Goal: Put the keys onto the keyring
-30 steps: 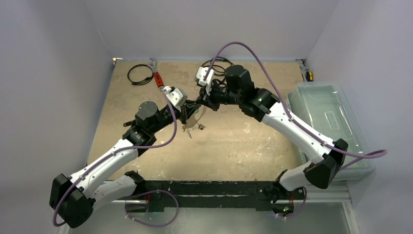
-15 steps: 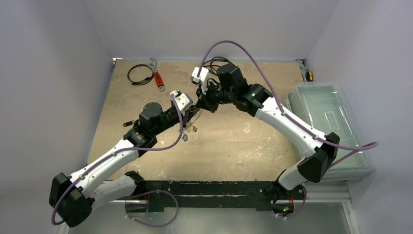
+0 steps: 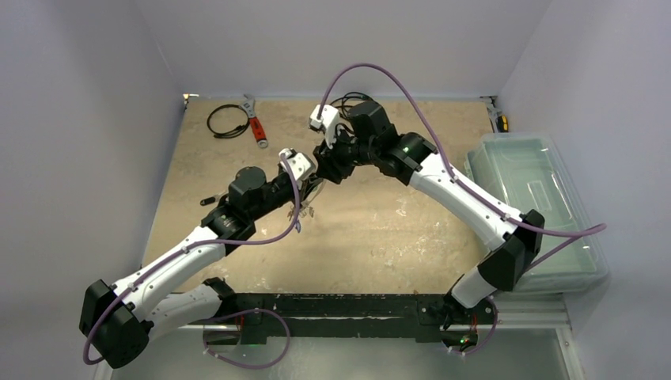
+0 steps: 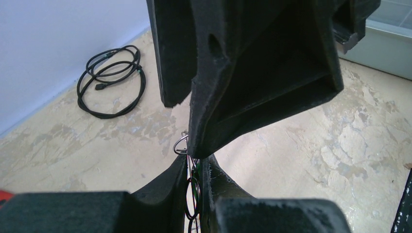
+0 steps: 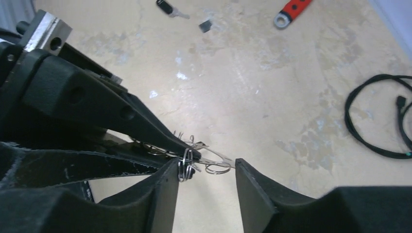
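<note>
Right wrist view: the left tool [image 5: 187, 151] enters from the left, its two fingers pressed together on the keyring [image 5: 186, 165], which shows here as a tight cluster of silvery loops at the fingertips. The cluster is held clear of the worktop [image 5: 272, 87]. The right tool [image 5: 206, 167] stands with its fingers apart and grips nothing. The cluster sits in the gap, right against the inner edge of one finger and apart from the other. A thin flat silvery piece projects from the cluster across the gap; whether it is a key blade or part of the ring cannot be resolved. In the top external view, the two tools meet above the middle of the worktop, and small keys [image 3: 305, 210] hang just below the left tool. One key with a dark tag [image 5: 168, 7] lies flat on the worktop, well apart from both tools. A red-handled wrench [image 5: 293, 9] and a coiled black cable [image 5: 374, 116] lie toward the far edge. A clear plastic bin [image 3: 546, 198] stands beside the worktop on the right.
</note>
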Available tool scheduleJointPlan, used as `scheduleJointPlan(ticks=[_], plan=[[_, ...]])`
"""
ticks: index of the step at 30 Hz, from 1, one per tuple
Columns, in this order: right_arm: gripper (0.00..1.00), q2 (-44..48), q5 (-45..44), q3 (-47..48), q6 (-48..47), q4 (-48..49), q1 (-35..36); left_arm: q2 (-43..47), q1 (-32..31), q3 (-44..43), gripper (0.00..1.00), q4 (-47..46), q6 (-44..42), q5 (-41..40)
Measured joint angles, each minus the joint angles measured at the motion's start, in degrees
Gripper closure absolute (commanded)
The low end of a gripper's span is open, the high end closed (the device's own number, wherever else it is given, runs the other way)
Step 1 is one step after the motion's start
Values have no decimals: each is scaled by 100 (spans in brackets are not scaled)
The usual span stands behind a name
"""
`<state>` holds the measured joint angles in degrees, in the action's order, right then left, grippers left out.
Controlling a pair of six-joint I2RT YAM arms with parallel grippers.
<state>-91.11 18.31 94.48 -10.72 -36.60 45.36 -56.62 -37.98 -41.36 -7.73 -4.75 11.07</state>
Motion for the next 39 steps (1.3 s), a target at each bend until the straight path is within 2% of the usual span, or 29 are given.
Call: scheduleJointPlan(ticks=[6,12,15,22,28,32,39], plan=[[25,911,-544,-1038,354,1040,-2,0,-20,0,100,-328,79,39],[23,2817,-295,-2852,341,2876,55,0,-13,0,100,-662,214,33],[23,3241,-94,-3285,251,3613,55,0,-13,0,100,-756,271,70],[30,3145,105,-3836,-48,4487,55,59,-4,7,100,-1102,651,706],[48,2942,223,-3862,-442,4494,55,162,-4,17,100,-1569,981,1351],[58,2962,249,-3862,-557,4492,57,162,-4,24,100,-1622,1029,1460],[62,3001,402,-3860,-601,4492,55,160,-4,24,100,-1628,1036,1502]])
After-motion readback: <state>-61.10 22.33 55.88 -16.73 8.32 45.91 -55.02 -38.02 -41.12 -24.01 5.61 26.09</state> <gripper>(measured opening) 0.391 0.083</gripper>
